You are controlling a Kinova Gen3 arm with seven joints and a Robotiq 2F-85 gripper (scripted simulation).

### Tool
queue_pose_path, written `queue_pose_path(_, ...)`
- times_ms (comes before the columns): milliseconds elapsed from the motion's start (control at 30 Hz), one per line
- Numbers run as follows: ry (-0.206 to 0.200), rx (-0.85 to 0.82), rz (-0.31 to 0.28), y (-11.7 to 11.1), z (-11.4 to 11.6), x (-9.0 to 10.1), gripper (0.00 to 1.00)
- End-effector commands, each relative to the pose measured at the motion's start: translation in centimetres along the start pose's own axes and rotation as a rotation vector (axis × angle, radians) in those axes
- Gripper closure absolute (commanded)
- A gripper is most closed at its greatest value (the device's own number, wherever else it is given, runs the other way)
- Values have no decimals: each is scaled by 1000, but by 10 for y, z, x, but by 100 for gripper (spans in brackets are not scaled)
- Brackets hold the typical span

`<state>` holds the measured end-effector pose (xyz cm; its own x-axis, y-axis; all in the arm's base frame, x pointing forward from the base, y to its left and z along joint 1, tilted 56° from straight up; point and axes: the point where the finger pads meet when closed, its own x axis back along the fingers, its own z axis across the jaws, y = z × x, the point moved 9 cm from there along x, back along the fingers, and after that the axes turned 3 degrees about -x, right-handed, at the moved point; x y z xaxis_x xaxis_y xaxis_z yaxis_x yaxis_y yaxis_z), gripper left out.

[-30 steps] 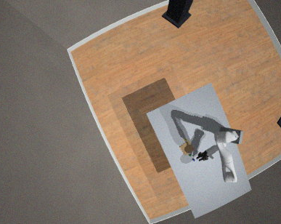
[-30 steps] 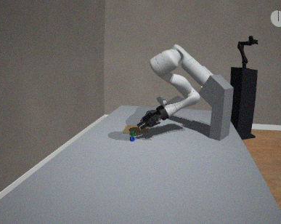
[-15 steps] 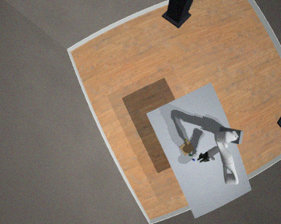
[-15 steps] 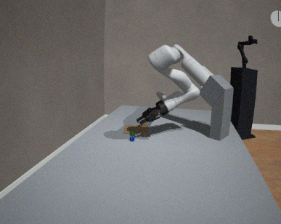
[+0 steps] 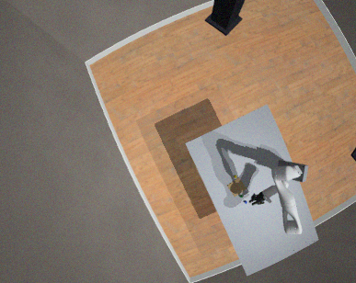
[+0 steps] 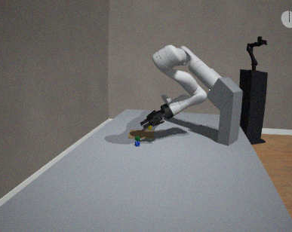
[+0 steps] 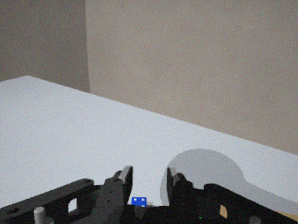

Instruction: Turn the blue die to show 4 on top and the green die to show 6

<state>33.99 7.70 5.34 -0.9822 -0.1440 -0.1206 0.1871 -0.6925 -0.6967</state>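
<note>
The blue die (image 5: 245, 202) (image 6: 137, 144) (image 7: 139, 201) lies on the table off the mat; the wrist view shows part of it with four white pips, the rest hidden by the gripper. The green die (image 5: 241, 196) (image 6: 137, 138) is at the mat's near edge; whether it rests on the mat is unclear. The yellow die (image 5: 235, 176) (image 6: 150, 127) is at the mat's opposite edge. The tan mat (image 5: 236, 187) (image 6: 142, 134) lies partly in shadow. My gripper (image 5: 251, 200) (image 6: 142, 126) (image 7: 149, 176) is partly open and empty, tilted, above the table near the blue die. Top faces are too small to read.
The grey table (image 5: 260, 234) (image 6: 149, 181) carries the arm's base (image 6: 228, 113) on one side. The arm's shadow falls across the mat and table. A black pedestal (image 6: 253, 102) stands beyond the table.
</note>
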Motion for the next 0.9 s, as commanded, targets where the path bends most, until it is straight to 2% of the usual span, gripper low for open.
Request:
queue_pose_path(0, 17, 4, 4, -4, 1, -3, 65)
queue_pose_path(200, 89, 48, -1, -11, 10, -11, 65)
queue_pose_path(433, 208, 114, -28, -23, 24, -23, 65)
queue_pose_path(500, 208, 114, -28, -23, 24, -23, 65)
queue_pose_path(700, 329, 174, -86, -33, 39, -33, 65)
queue_pose_path(867, 429, 216, -167, -41, 51, -39, 65)
